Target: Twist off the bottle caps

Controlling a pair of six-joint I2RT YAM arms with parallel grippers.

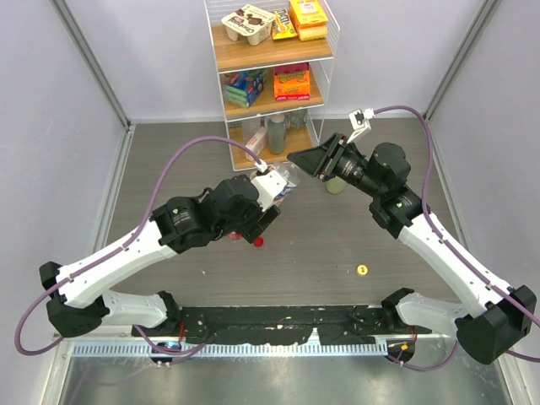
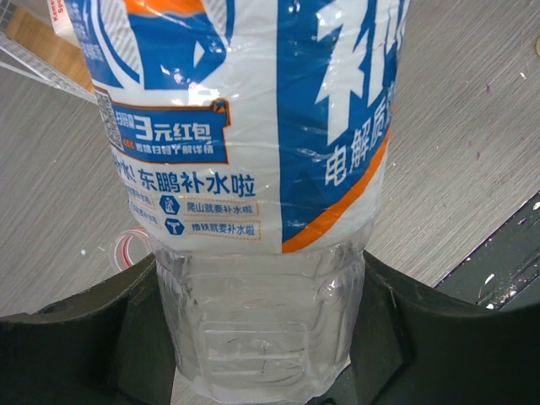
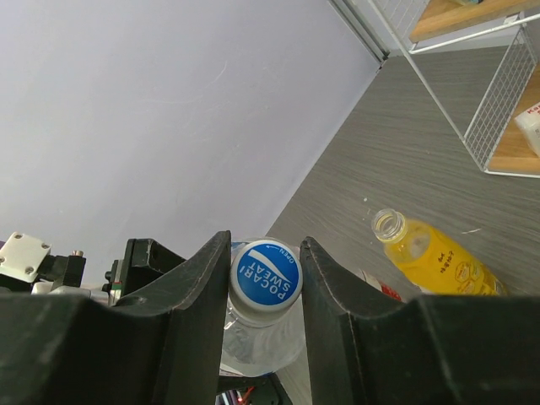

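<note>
We are gripping the bottle (image 2: 253,169) low on its body with the left gripper (image 2: 261,346), jaws partly closed around it. It is held well above the table, tilted, with its neck pointing far and slightly right. The right gripper (image 3: 265,246) is pinching the cap (image 3: 266,283), jaws nearly shut on either side. The bottle's long axis is running straight into that wrist, ready for the twist. From overhead both wrists are hiding the neck, so the cap is probably seated, though we cannot tell. The yellow bottle (image 3: 426,253) is showing nearby, uncapped.
</note>
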